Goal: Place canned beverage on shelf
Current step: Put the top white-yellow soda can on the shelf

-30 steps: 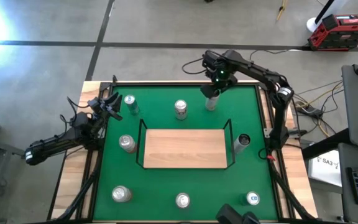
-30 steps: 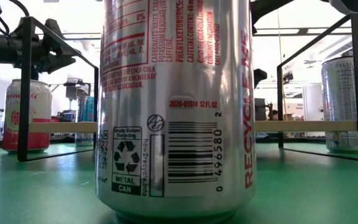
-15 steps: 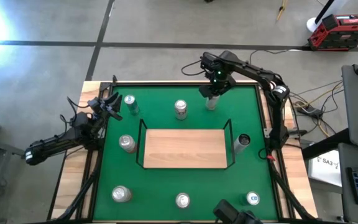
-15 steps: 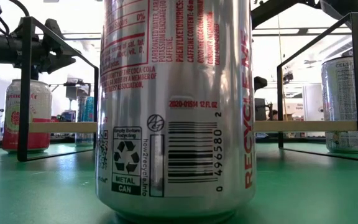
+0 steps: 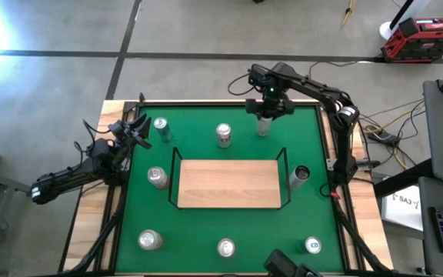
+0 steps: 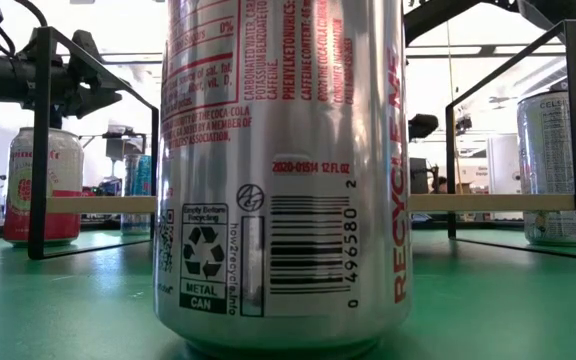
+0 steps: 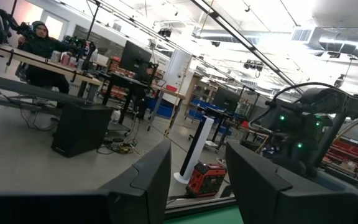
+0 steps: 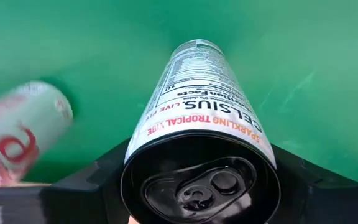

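Observation:
A tall silver Celsius can stands upright on the green felt at the far right of the table, also in the high view. My right gripper hangs over it, pointing down, its fingers closed on the can's upper part. The shelf, a light-wood board with a black wire rail, sits mid-table with nothing on it. My left gripper waits open at the table's left edge, its fingers empty.
Several other cans stand around the shelf: far left, far middle, left, right by the rail, and along the near edge. One near-edge can fills the low view. A red-and-white can stands beside the Celsius can.
My right gripper has shifted a little toward the table's near edge, over the Celsius can, which has stayed standing in place.

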